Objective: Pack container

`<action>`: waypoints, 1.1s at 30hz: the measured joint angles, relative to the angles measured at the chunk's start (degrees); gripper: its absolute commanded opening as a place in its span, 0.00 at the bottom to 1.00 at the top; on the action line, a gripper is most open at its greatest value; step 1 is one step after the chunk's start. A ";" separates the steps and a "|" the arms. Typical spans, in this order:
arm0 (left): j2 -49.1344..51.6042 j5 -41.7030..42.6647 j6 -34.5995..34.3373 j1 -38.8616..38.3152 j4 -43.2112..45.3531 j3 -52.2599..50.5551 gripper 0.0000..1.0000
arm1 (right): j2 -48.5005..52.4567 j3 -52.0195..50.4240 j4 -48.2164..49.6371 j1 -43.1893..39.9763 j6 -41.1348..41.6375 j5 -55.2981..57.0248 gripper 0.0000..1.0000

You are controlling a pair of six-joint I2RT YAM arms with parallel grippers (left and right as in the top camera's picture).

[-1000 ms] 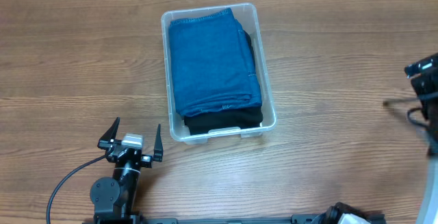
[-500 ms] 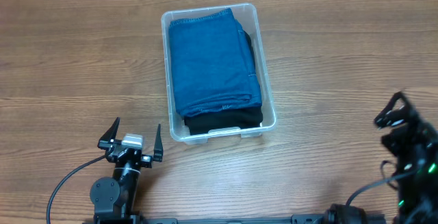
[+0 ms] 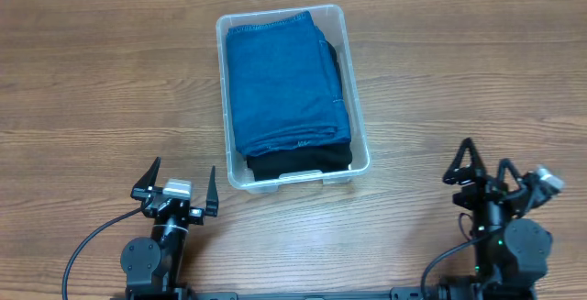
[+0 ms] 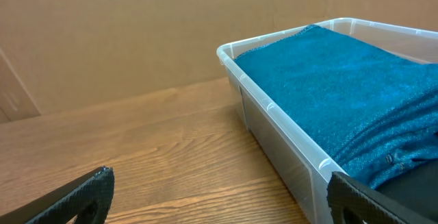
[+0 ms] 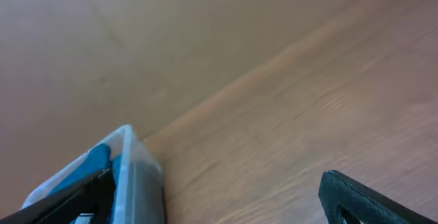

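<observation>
Treat the packing as probably done: find the container [image 3: 293, 180] mid-table, toward the far side, holding a folded blue cloth [image 3: 284, 80] atop a black cloth [image 3: 298, 161]. Note the left gripper [image 3: 182, 172] near-left of the bin, fingers spread wide and empty, and the right gripper [image 3: 484, 159] near-right, likewise spread and empty, well apart from the plastic. Check for cloth overhanging the rim. If tamping, press flat at the centre, without shoving the light bin across the table [image 3: 92, 89].
</observation>
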 measured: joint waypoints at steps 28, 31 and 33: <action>0.00 0.00 0.00 0.00 0.00 0.00 1.00 | -10.38 -11.74 13.68 1.81 -10.99 -7.69 1.00; -0.02 0.00 0.00 0.00 0.00 0.00 1.00 | -10.47 -12.52 14.60 1.81 -11.08 -7.52 1.00; 0.00 0.00 0.00 0.00 0.02 0.00 1.00 | -10.49 -13.84 15.93 1.81 -11.10 -7.48 1.00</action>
